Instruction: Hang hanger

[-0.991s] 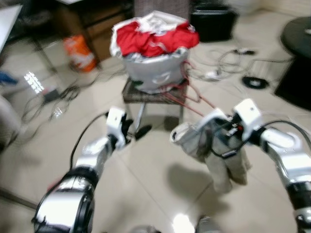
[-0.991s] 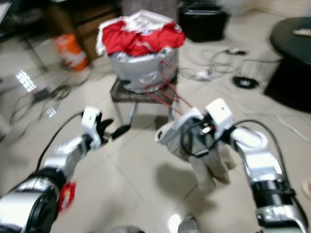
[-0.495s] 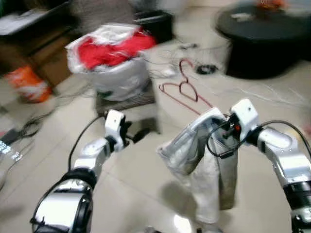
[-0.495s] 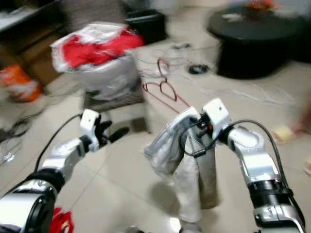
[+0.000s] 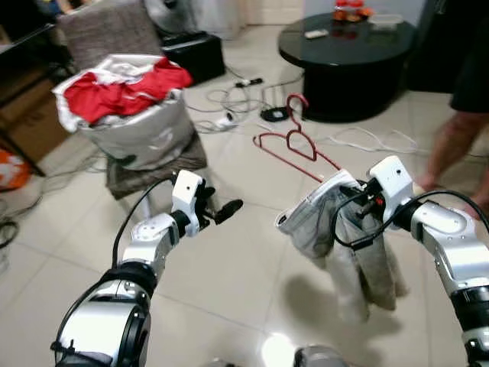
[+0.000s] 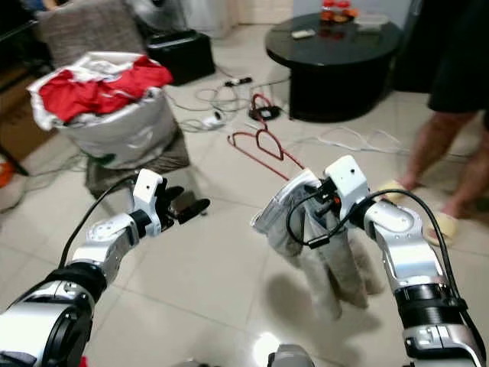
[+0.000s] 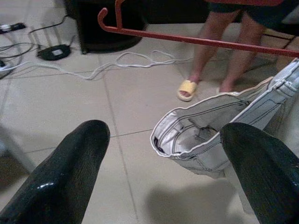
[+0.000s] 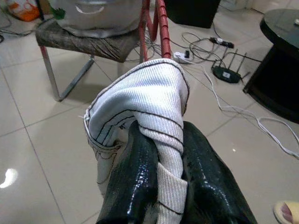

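A red wire hanger (image 5: pixel 294 142) sticks up and away from my right gripper (image 5: pixel 357 200), with pale grey trousers (image 5: pixel 340 237) draped over it and hanging toward the floor. In the right wrist view that gripper (image 8: pixel 163 131) is shut, pinching the folded trouser fabric (image 8: pixel 149 93) where it wraps the hanger (image 8: pixel 161 28). My left gripper (image 5: pixel 223 208) is held out at mid height, to the left of the trousers and apart from them. Its fingers (image 7: pixel 79 158) are spread wide with nothing between them.
A silver laundry bag (image 5: pixel 134 126) heaped with red clothes sits on a stool at the left. At the back stands a round black table (image 5: pixel 348 46), with cables and a router (image 5: pixel 273 113) on the floor. A person's legs (image 5: pixel 451 145) are at the right.
The view has swung to the right, so the bag has slid left and the table and the person's legs came into view. My right gripper still holds the hanger with the trousers.
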Controlling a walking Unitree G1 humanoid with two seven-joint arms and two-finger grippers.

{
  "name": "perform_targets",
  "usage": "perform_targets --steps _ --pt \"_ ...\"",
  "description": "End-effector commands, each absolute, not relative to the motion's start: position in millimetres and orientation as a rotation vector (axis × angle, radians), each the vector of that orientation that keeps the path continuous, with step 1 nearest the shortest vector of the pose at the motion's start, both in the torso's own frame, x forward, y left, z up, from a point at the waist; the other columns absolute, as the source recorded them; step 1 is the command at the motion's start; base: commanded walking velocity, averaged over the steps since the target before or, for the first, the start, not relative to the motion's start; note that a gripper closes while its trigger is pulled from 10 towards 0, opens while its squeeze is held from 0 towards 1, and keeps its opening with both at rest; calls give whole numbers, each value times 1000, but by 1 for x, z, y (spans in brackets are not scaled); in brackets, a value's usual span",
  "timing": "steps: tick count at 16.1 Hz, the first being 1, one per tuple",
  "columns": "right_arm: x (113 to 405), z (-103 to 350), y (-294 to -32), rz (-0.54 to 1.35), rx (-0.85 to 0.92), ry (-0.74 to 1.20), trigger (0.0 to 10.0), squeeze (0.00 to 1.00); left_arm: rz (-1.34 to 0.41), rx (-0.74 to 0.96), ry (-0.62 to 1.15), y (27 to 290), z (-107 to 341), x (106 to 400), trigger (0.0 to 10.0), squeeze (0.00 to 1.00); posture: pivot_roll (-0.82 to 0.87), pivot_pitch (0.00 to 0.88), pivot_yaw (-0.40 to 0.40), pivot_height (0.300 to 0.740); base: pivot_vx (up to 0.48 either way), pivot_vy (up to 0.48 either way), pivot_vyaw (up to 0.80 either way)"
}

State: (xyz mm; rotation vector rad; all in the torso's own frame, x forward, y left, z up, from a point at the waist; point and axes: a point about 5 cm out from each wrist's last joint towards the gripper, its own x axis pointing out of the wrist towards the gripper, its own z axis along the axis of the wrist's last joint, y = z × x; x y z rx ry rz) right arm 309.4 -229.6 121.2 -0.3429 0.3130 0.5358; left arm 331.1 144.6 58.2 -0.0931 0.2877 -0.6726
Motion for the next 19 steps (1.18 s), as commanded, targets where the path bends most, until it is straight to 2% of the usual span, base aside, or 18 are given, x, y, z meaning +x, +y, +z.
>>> perform_targets --steps 1,6,19 --pt "315 137 -222 555 -342 221 10000 0 -677 -57 275 149 61 332 10000 0 -239 0 161 740 0 -480 0" --pt "317 137 -220 532 -284 203 10000 0 -631 -18 282 142 59 333 10000 0 -240 0 160 740 52 -451 0" --pt "320 137 -223 493 -310 194 10000 0 -599 -9 284 136 56 332 10000 0 -238 0 160 740 0 0 480"
